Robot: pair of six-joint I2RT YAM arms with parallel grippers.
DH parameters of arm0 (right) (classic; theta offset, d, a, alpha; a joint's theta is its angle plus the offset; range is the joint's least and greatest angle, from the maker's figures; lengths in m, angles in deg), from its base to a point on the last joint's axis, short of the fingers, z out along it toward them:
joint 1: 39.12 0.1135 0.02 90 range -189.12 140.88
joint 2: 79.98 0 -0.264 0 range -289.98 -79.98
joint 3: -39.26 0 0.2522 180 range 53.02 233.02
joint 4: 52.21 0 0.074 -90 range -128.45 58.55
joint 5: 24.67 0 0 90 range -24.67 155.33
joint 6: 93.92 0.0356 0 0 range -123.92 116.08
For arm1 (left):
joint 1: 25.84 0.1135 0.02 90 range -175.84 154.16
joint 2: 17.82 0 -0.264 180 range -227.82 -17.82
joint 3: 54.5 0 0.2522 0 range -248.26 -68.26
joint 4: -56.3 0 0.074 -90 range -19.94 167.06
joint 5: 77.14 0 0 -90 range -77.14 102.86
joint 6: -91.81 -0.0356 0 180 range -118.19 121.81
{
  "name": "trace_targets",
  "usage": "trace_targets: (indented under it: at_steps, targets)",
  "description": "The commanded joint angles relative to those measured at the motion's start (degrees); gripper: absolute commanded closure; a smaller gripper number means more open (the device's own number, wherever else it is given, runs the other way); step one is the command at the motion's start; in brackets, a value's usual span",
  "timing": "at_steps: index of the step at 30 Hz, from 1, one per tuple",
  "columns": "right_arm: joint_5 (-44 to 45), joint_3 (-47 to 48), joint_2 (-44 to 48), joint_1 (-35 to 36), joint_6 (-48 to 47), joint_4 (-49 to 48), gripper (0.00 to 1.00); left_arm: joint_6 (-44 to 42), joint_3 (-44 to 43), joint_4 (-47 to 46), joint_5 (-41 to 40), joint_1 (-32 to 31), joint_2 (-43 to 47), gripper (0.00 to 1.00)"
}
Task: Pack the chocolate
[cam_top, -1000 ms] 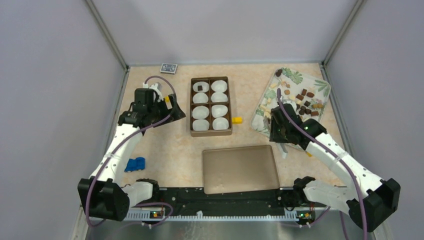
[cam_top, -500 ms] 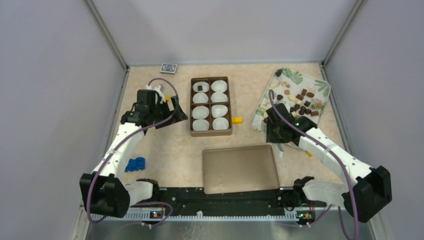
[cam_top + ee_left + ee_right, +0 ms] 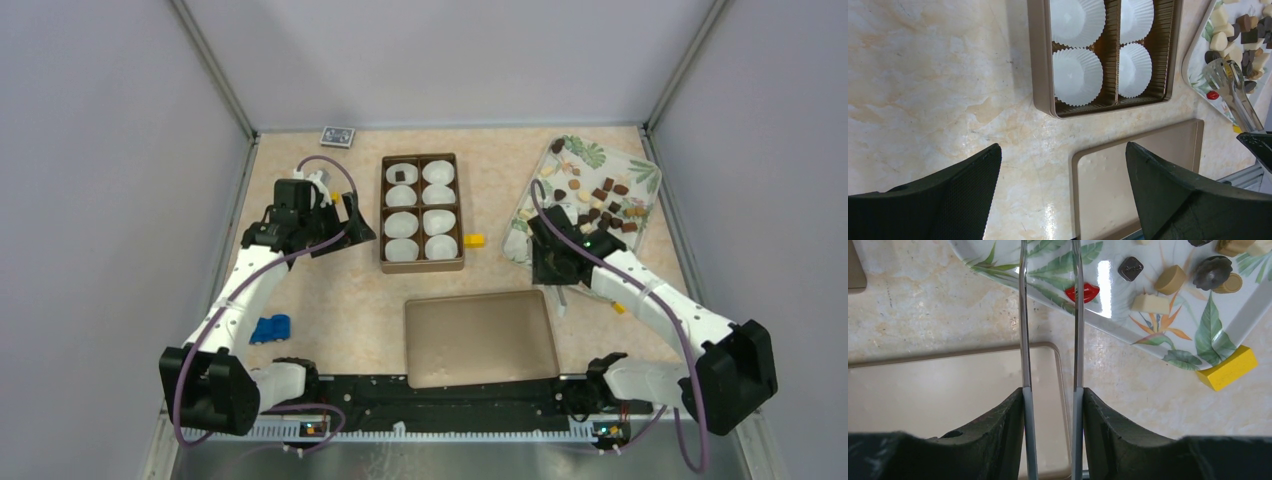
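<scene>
The chocolate (image 3: 600,200), several small dark, brown and cream pieces, lies on a leaf-patterned tray (image 3: 640,168) at the right. The right wrist view shows dark (image 3: 1130,268), tan (image 3: 1170,279) and cream (image 3: 1150,303) pieces. One dark piece (image 3: 400,176) sits in a back paper cup of the brown box (image 3: 383,215). My right gripper (image 3: 1052,395) is shut on metal tongs (image 3: 1024,330) that point at the tray's near edge; their tips are over the tray. My left gripper (image 3: 1060,150) is open and empty, above the table left of the box.
The flat brown lid (image 3: 480,337) lies in front of the box. A yellow block (image 3: 473,240) lies right of the box, another (image 3: 1228,368) by the tray's corner. A blue object (image 3: 270,328) lies near left. A small card pack (image 3: 337,136) lies at the back.
My right gripper with the tongs has moved a little down. My left arm shifted slightly early on, then held still.
</scene>
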Motion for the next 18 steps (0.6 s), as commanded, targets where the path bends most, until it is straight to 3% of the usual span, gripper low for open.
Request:
trace_targets:
  at_steps: [1,18]
  targets:
    - [2.3,3.6,-2.0,-0.4,-1.5,-2.7,0.57,-0.6,-1.1,-1.3,0.0,0.2,0.5,0.03]
    - [-4.3,5.8,-4.5,-0.5,-3.8,-3.8,0.57,-2.6,-3.4,2.4,-3.5,0.2,0.9,0.03]
